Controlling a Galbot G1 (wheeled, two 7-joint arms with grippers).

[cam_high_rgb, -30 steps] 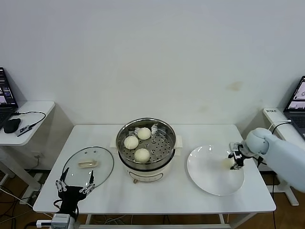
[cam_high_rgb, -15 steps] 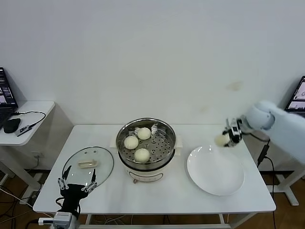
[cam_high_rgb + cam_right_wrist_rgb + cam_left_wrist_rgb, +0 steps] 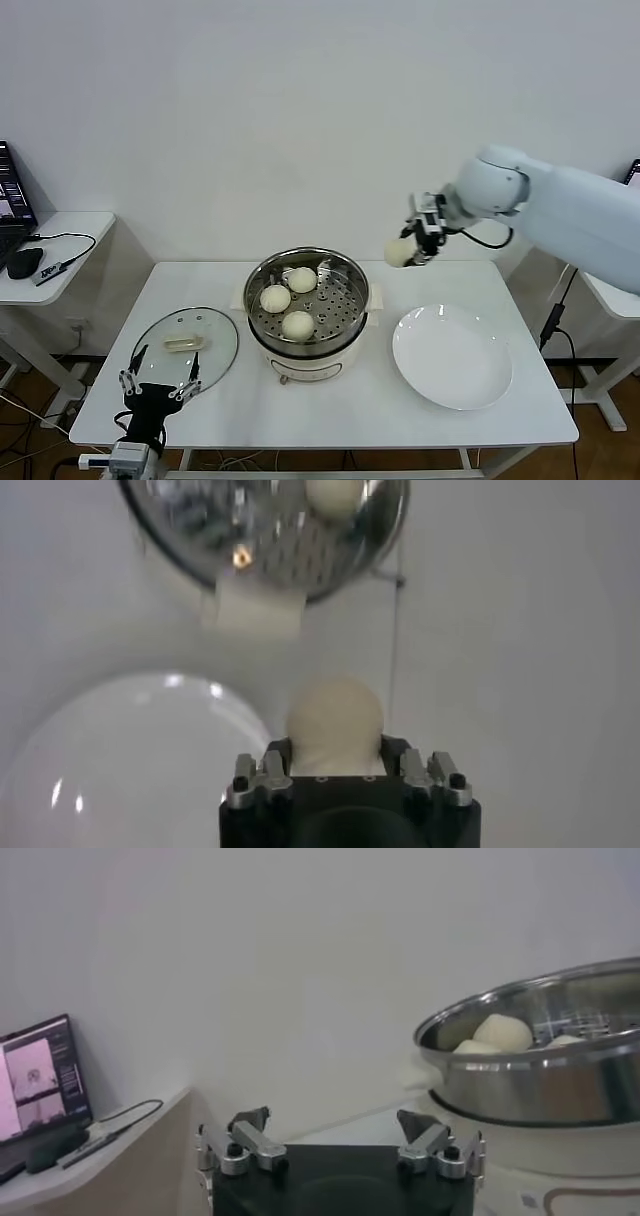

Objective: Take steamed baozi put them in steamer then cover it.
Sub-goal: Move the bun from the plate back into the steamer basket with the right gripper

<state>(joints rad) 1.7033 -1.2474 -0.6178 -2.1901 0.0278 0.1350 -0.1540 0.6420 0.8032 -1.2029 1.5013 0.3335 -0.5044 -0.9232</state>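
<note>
- Presently, three steamed baozi (image 3: 298,324) sit on the perforated tray inside the steamer (image 3: 307,304).
- Fourth bun (image 3: 398,254) is airborne, grasped in the right gripper (image 3: 418,245), just beside the steamer's rim on its plate side, not yet over the tray.
- White plate (image 3: 452,357), beside the steamer, carries no buns.
- Glass lid (image 3: 185,347) lies flat on the steamer's other side; covering not done.
- Left gripper (image 3: 158,388) hovers near the lid, fingers spread, holding nothing.
- Judged remaining: drop last bun, then place lid.
</note>
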